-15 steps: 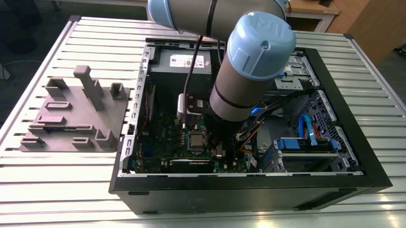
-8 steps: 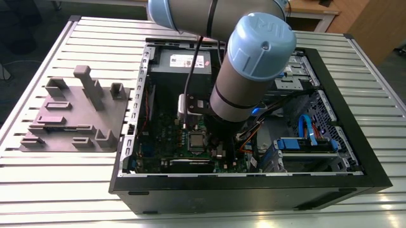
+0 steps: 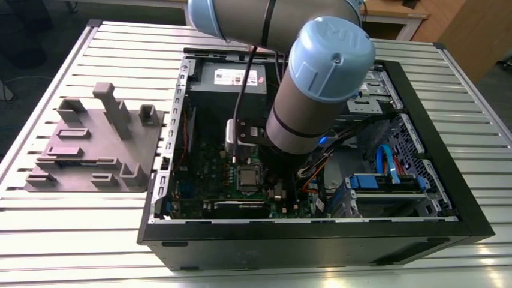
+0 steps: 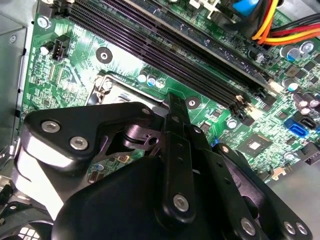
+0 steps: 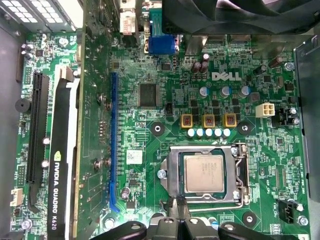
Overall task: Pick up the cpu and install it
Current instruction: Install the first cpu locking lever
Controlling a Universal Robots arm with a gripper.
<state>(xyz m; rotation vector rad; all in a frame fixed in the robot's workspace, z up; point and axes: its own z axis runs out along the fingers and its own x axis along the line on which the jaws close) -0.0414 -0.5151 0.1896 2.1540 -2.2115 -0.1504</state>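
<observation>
Gripper hovering over seated cpu

Arm (image 3: 320,90) is reaching down into the open computer case (image 3: 320,240). Gripper (image 5: 181,207), fingertips pinched narrow and holding nothing, is hanging just beside the socket frame (image 5: 241,172), where the cpu (image 5: 203,173) is lying.

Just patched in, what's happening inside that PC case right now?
The arm is reaching down into the open computer case, its claw hovering low over the motherboard at the edge of the socket frame. The cpu already lies flat inside that frame, apart from the claw. The grey moulded tray sits on the table at the exterior view's left.
</observation>
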